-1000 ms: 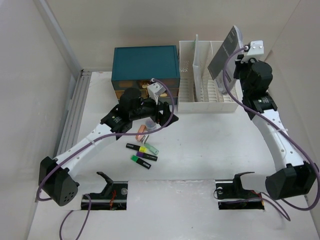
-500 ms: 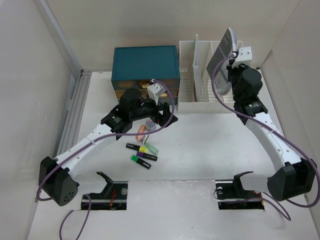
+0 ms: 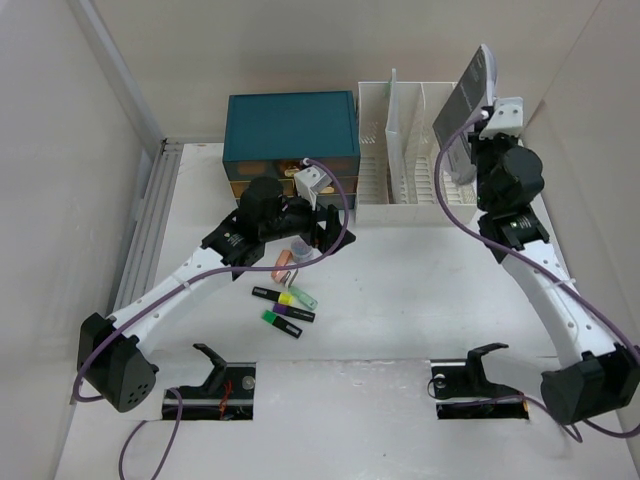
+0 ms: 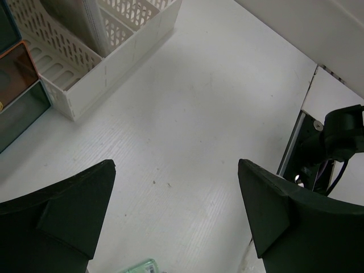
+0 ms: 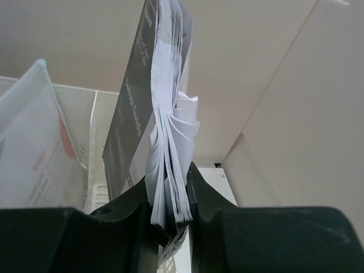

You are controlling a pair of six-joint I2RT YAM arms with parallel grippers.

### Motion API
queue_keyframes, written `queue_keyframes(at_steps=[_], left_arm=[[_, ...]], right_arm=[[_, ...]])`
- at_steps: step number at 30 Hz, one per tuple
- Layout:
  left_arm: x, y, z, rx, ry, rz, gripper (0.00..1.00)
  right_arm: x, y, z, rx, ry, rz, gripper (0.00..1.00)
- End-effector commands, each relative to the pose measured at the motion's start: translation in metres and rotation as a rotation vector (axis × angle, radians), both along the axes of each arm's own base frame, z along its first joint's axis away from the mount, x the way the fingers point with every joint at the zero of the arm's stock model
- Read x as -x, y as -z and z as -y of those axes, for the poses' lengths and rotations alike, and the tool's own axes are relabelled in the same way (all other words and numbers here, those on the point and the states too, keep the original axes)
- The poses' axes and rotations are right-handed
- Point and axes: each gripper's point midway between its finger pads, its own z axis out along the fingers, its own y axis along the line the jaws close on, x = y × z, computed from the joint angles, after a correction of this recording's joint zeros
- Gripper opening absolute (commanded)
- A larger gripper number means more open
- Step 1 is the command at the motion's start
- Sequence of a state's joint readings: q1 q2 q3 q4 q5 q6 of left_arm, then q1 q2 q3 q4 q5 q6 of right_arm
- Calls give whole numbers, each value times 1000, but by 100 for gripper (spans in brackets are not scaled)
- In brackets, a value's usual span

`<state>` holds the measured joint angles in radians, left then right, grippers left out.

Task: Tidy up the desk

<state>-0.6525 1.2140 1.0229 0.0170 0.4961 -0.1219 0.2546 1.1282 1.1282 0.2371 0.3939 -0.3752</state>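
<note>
The desk [image 3: 400, 300] is a white tabletop. My right gripper [image 3: 472, 128] is shut on a grey-covered booklet [image 3: 465, 95] and holds it upright above the right slot of the white file rack [image 3: 400, 210]. In the right wrist view the fingers [image 5: 169, 176] pinch the booklet's lower edge, and its pages [image 5: 165, 85] fan out above. My left gripper [image 3: 318, 232] is open and empty. It hovers over the desk in front of the teal drawer box [image 3: 290, 125]; its wrist view shows bare desk between the fingers [image 4: 175, 170].
Several highlighters lie left of centre: a purple one [image 3: 283, 262], a green-yellow one [image 3: 297, 297] and a green one [image 3: 282, 322]. A clear plastic folder [image 5: 34, 142] stands in the rack. A metal rail [image 3: 150, 220] runs along the left edge. Two cut-outs [image 3: 210, 390] [image 3: 480, 395] sit at the front.
My right gripper swung the booklet slightly left, then right and a little higher over the rack's right slot. The left arm has not moved.
</note>
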Motion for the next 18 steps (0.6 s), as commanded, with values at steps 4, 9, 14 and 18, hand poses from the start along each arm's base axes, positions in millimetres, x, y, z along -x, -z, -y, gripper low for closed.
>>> queue_keyframes(at_steps=[4,9,14,18], left_arm=[[1,-15,-2,26,1,55,87],[1,-15,-2,26,1,55,87],[1,-15,-2,26,1,55,87],[2,-13,-3,16,3,56,87]], right_arm=[[-10,-40,4,-36,38,158,0],[-38,-18,-6,-55,20,132,0],[-63,-6,-18,-49,-10,113,0],[-79,0,-20,-41,-20,102,0]])
